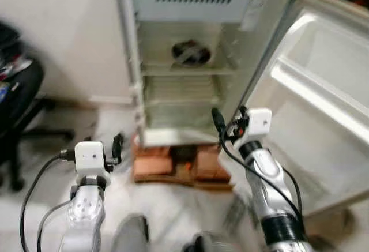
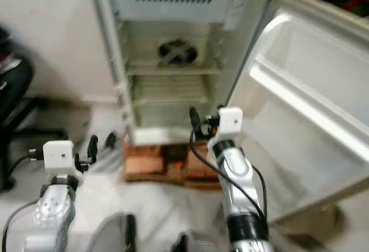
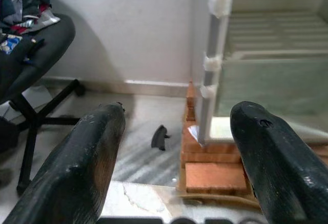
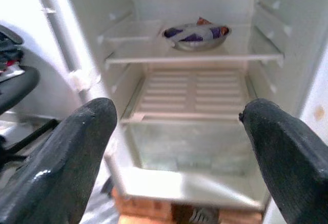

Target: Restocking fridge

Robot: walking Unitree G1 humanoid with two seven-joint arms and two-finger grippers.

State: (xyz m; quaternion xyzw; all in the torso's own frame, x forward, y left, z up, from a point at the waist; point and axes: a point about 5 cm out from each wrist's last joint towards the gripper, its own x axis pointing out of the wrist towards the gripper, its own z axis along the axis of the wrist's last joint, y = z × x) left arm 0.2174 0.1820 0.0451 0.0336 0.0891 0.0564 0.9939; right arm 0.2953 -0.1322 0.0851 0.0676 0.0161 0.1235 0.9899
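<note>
A small fridge [image 1: 190,61] stands in front of the robot with its door [image 1: 323,96] swung wide open to the right. The fridge sits on a stack of bricks [image 1: 181,165] on the floor. Inside, a bowl [image 4: 197,35] with something purple and white in it rests on the top shelf [image 4: 195,57]. The shelf below it has nothing on it, and under that is a see-through drawer [image 4: 192,147].

The right gripper [image 4: 182,152] is held up just in front of the open fridge, pointing at the shelves. Its two black fingers [image 4: 66,152] are spread wide apart and hold nothing.

The left gripper [image 3: 174,162] is lower, off to the left of the fridge, pointing at the bricks and the fridge's left edge. Its fingers [image 3: 84,157] are also wide apart and hold nothing.

A black chair [image 1: 17,102] with clothes piled on it stands by the wall on the left. A small dark thing [image 3: 161,137] lies on the floor near the bricks; I cannot tell what it is. The head views are a bit blurry.
</note>
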